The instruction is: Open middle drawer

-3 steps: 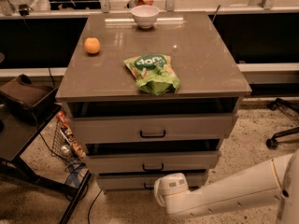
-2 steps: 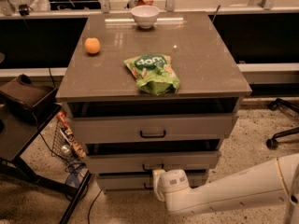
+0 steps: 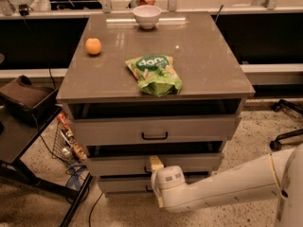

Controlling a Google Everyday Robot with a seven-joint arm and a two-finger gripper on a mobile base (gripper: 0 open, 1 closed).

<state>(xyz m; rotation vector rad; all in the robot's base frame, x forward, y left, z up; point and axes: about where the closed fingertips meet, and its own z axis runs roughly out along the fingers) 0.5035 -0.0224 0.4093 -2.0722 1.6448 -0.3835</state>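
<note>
Speckled stone floor surrounds a grey bench (image 3: 213, 70) with a smooth, faintly glossy square top. Behind it run dark shelves under a pale rail.

On the top:
- A round white bowl (image 3: 147, 16) sits near the far edge; what is in it cannot be seen.
- An orange (image 3: 93, 46) lies towards the left side.
- A crinkled green snack bag (image 3: 154, 74) lies near the front edge, well apart from both.

Three flat grey-beige drawers stack below. The top drawer (image 3: 113, 129) has the tallest front and a small black bar handle (image 3: 154, 136), with a dark gap above it.

The middle drawer (image 3: 194, 163) lies just under it, its front also below a dark gap, and nothing of its inside shows. The bottom drawer (image 3: 120, 183) is the narrowest.

The white, rounded plastic arm (image 3: 227, 186) reaches in from the lower right. Its pincer (image 3: 155, 164) is at the centre of the middle drawer's front, covering the handle there. It is spread wide, not pinching the handle.

Since a second ago the arm has moved up and left, bringing the pincer from below the drawer front onto it. The drawers and the things on top have not shifted.
</note>
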